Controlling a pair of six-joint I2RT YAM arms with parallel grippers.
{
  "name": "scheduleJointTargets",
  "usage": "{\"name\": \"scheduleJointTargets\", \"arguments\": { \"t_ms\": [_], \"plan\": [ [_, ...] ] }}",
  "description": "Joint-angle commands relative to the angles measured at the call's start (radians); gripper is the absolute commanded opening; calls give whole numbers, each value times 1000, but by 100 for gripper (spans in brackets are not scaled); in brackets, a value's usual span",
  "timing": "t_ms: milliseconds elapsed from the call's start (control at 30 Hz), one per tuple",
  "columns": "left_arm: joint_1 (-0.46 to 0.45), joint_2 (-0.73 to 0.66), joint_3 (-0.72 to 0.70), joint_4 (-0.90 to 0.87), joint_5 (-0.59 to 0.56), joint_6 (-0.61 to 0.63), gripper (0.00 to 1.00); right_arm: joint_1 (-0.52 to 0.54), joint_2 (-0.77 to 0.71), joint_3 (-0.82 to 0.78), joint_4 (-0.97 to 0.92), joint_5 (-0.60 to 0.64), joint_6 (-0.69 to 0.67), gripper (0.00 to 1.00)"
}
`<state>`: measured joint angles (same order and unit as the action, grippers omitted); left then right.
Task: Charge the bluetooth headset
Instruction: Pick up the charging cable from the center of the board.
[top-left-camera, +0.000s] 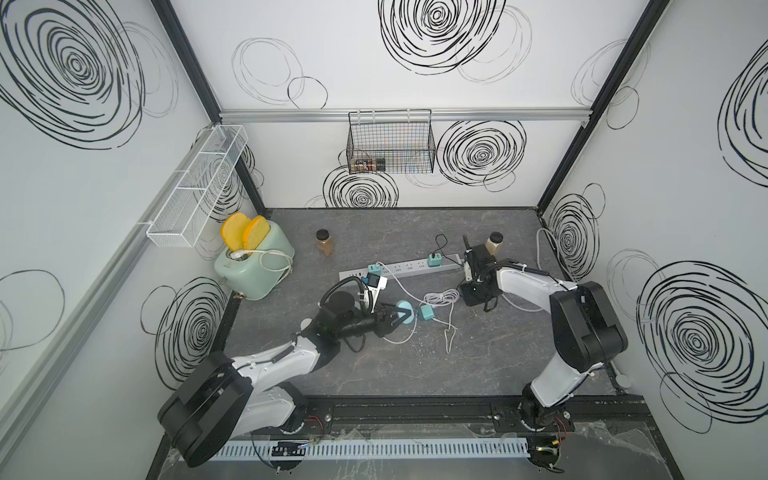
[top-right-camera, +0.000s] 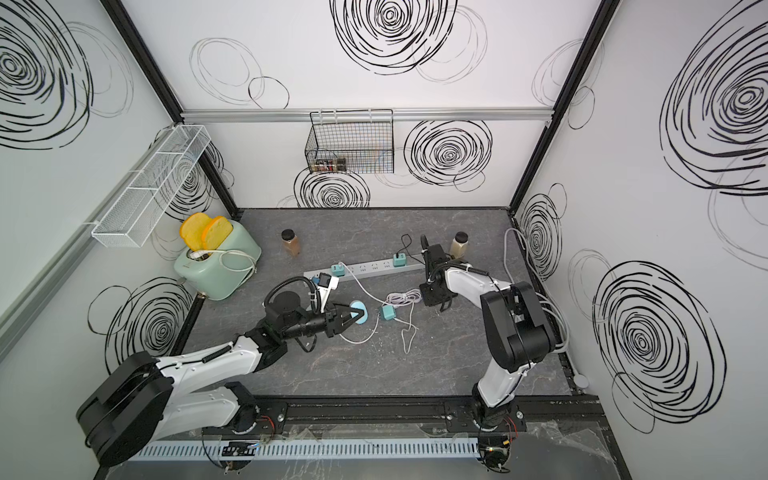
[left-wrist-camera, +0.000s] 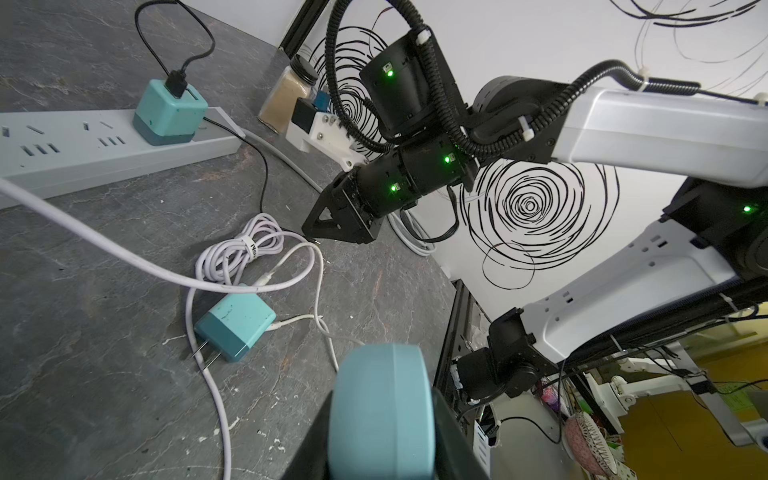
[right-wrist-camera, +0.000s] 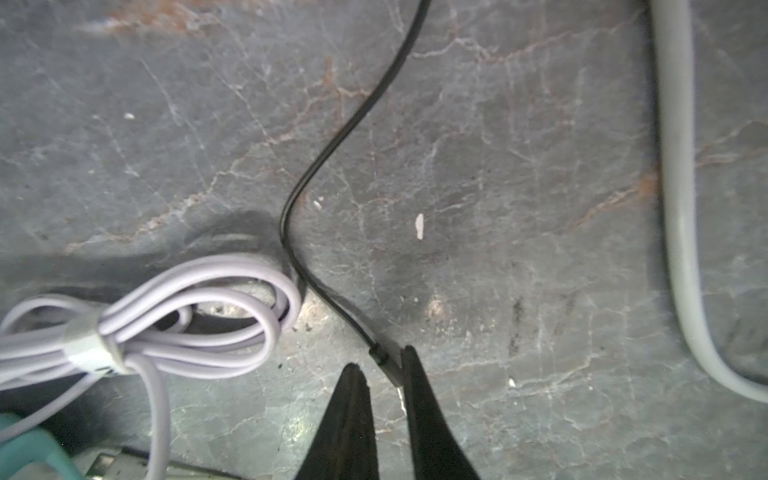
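Note:
A round teal bluetooth headset case (left-wrist-camera: 382, 415) is clamped edge-on in my left gripper (left-wrist-camera: 383, 419), low over the table's middle, as both top views show (top-left-camera: 406, 311) (top-right-camera: 356, 312). My right gripper (right-wrist-camera: 380, 358) points down at the table beside the power strip (top-left-camera: 399, 270). Its fingers stand slightly apart around the small plug (right-wrist-camera: 388, 370) of a thin black cable (right-wrist-camera: 316, 166); the plug rests against one finger. That cable runs back to a teal charger (left-wrist-camera: 168, 110) plugged into the strip.
A loose teal charger (top-left-camera: 426, 312) with a white cable and a coiled lavender cable (top-left-camera: 440, 297) lie between the grippers. Another teal charger (top-left-camera: 372, 270) sits in the strip. A green toaster (top-left-camera: 253, 266) stands at the left. Spice jars (top-left-camera: 324, 243) (top-left-camera: 494, 241) stand behind.

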<state>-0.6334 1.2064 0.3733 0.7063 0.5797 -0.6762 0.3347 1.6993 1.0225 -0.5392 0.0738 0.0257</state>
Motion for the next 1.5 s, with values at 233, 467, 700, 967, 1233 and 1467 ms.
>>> {"name": "scheduleJointTargets", "arguments": {
  "t_ms": [233,467,700,967,1233,1467],
  "plan": [
    [-3,11,-2,70,8,23,20,21,60,18,-39,6,9,23],
    [-3,15,-3,71,9,25,20,21,68,22,-39,7,11,18],
    [-3,21,-1,71,6,26,20,24,64,26,-50,10,25,5],
    [-2,28,-24,202,53,-25,20,20,-115,-7,70,-176,108,0],
    [23,93,-29,453,122,-94,24,3,-383,-194,471,-480,369,0],
    [59,223,-14,801,202,-253,26,41,-543,-310,803,-590,536,1]
  ]
}}
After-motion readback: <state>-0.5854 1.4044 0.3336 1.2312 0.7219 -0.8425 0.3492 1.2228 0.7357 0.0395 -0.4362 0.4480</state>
